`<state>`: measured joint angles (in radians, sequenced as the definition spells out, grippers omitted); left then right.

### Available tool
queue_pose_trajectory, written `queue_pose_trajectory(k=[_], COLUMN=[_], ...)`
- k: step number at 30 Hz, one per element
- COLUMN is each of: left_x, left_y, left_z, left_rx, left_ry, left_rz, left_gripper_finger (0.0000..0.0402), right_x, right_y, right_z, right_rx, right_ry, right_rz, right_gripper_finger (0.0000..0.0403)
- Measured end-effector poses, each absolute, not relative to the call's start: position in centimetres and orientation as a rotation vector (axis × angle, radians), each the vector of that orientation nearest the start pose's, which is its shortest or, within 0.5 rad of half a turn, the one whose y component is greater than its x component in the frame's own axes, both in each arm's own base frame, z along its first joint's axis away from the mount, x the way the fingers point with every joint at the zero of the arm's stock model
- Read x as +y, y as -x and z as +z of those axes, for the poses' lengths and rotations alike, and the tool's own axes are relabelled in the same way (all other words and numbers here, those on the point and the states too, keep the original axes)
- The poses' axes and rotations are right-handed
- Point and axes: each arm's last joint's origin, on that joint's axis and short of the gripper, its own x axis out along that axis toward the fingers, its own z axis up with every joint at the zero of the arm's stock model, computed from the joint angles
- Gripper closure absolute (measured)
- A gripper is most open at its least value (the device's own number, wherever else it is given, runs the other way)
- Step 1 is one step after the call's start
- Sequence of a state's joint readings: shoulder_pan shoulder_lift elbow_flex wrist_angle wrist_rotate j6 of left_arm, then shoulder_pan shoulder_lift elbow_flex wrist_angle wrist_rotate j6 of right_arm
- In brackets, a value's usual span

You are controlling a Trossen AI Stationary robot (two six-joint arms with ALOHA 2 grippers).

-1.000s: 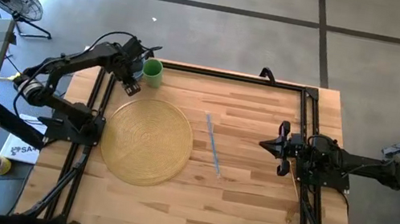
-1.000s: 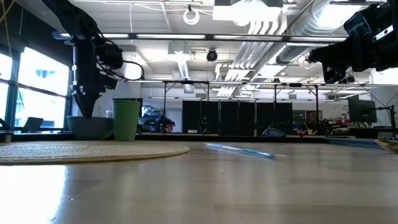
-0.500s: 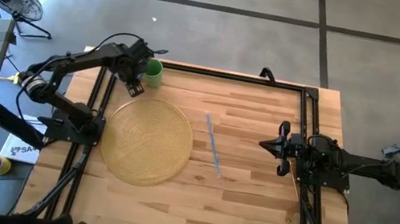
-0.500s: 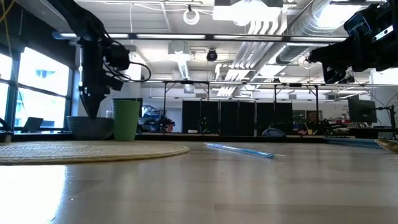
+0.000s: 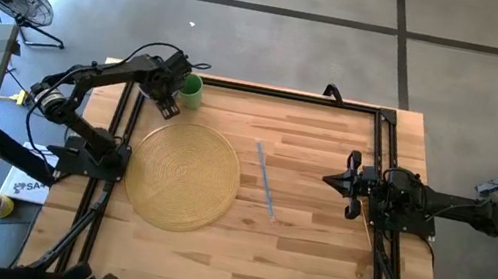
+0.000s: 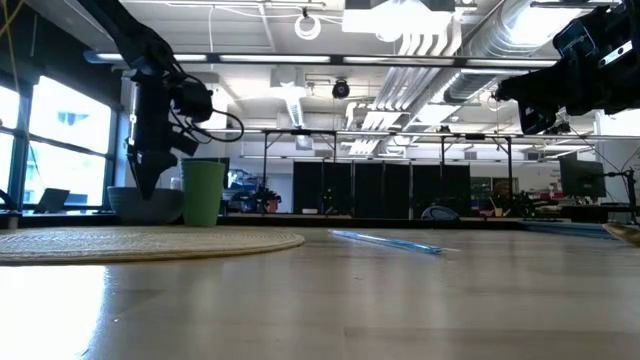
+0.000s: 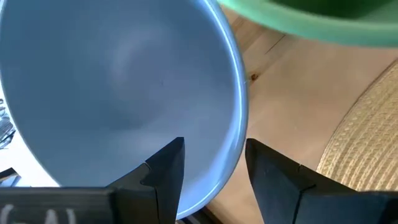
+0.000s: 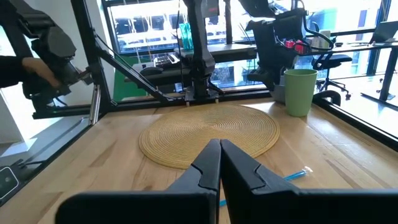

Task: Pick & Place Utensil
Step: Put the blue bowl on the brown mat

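We see one utensil (image 5: 265, 178): a thin, pale blue straw-like stick lying flat on the wooden counter (image 5: 310, 261), just right of the round woven mat (image 5: 184, 175) and well left of the right claw (image 5: 328, 180). Its long axis runs far to near, the near end angled slightly right. We count one green cup (image 5: 189, 90), one blue bowl (image 7: 118, 87) and one mat. The left claw (image 7: 211, 163) is released, its fingers straddling the bowl rim at the far left corner beside the cup. The right claw is clenched, holding nothing.
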<state>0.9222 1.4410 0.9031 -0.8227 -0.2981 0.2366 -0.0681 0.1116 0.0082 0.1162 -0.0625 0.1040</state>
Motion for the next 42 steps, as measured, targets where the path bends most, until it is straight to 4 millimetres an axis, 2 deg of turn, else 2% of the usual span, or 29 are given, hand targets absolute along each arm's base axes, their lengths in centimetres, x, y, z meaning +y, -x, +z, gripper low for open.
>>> queue_pose_trajectory(k=[3, 12, 17, 29, 34, 38, 42], left_x=[20.1, 20.0, 20.1, 19.6, 19.0, 18.3, 17.2], left_y=[-14.2, -14.1, -14.1, -13.8, -13.3, -13.0, -13.5], left_z=[19.8, 19.8, 19.8, 20.2, 22.3, 24.0, 25.3], left_rx=[1.481, 1.515, 1.518, 1.549, 1.558, 1.572, 1.578], left_ry=[0.252, 0.211, 0.197, 0.168, 0.18, 0.259, 0.312], left_rz=[0.824, 0.771, 0.757, 0.728, 0.722, 0.695, 0.655], left_gripper_finger=[0.0259, 0.0357, 0.0389, 0.0395, 0.0396, 0.0396, 0.0396], right_x=[-0.5, -0.5, -0.5, -0.5, -0.5, -0.5, -0.5], right_y=[-10.4, -10.4, -10.4, -10.4, -10.4, -10.4, -10.4], right_z=[16.9, 16.9, 16.9, 16.9, 16.9, 16.9, 16.8], right_rx=[-0.013, -0.013, -0.013, -0.013, -0.013, -0.013, -0.013], right_ry=[-0.103, -0.103, -0.103, -0.103, -0.103, -0.103, -0.103], right_rz=[-0.005, -0.005, -0.005, -0.005, -0.005, -0.005, -0.005], right_gripper_finger=[0.0402, 0.0402, 0.0402, 0.0402, 0.0402, 0.0402, 0.0402])
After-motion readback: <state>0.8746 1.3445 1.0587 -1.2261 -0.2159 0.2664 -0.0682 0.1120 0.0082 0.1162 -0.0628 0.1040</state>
